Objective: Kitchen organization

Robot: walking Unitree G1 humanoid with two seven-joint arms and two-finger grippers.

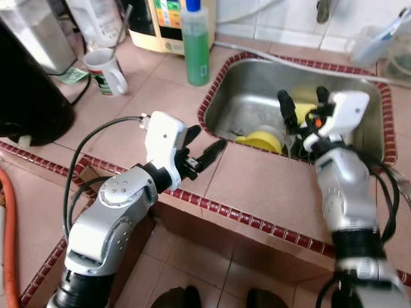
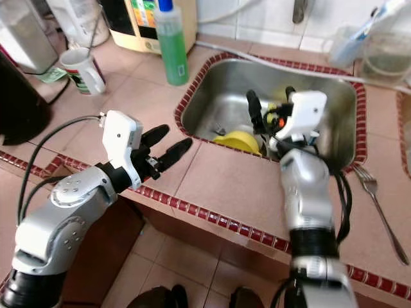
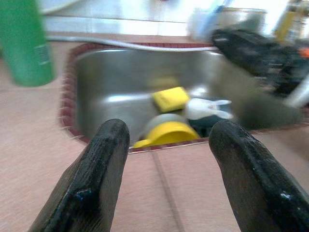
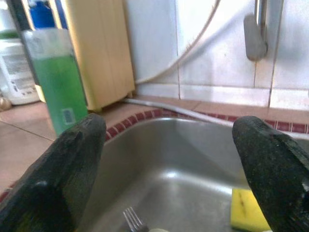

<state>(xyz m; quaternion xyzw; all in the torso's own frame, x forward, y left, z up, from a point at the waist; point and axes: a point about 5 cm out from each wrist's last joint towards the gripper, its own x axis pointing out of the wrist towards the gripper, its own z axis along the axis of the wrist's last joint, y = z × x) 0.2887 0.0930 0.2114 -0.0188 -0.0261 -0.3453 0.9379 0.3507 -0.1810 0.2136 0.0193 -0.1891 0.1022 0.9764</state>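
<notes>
A steel sink point(image 1: 257, 83) with a red tile rim is set into the pink tiled counter. In it lie an upturned yellow bowl point(image 1: 260, 140), a yellow sponge point(image 3: 170, 98), a fork point(image 4: 133, 220) and a small white item point(image 3: 207, 108). My left gripper point(image 1: 205, 144) hovers open over the counter just left of the sink's near corner, pointing at the bowl, with nothing between its fingers. My right gripper point(image 1: 303, 101) is open and empty above the sink's near right part, over the sponge point(image 4: 246, 210).
A green soap bottle point(image 1: 196, 45) stands at the sink's back left. A mug point(image 1: 106, 70), a black appliance point(image 1: 26, 96) and a cream appliance point(image 1: 164, 25) crowd the left counter. A fork point(image 2: 379, 205) lies right of the sink, with clear containers point(image 2: 385, 58) behind.
</notes>
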